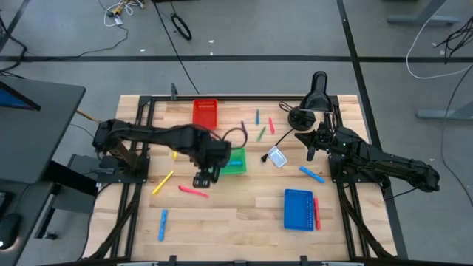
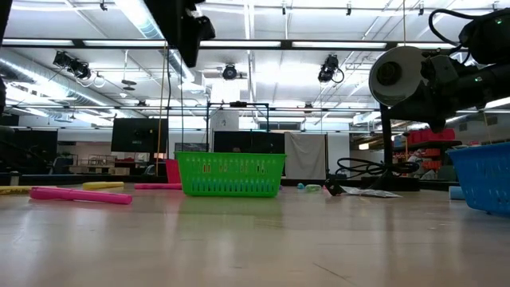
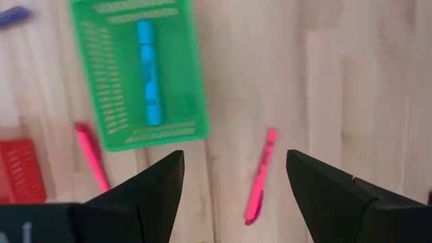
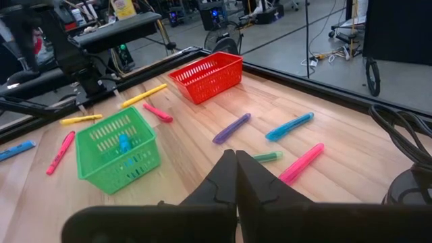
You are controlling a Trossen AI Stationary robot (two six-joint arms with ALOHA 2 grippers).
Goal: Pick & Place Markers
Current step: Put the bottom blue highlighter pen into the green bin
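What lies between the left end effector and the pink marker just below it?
Nothing. In the left wrist view, the open left end effector hangs over bare wood, the pink marker showing between its fingers. The green tray sits off to one side.

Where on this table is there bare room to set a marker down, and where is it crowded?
Free: the near middle, bordered by the pink marker, the low blue marker and the blue tray. Also the patch between the green tray and blue tray. Crowded: the far middle, between the red tray and the card, with scattered markers.
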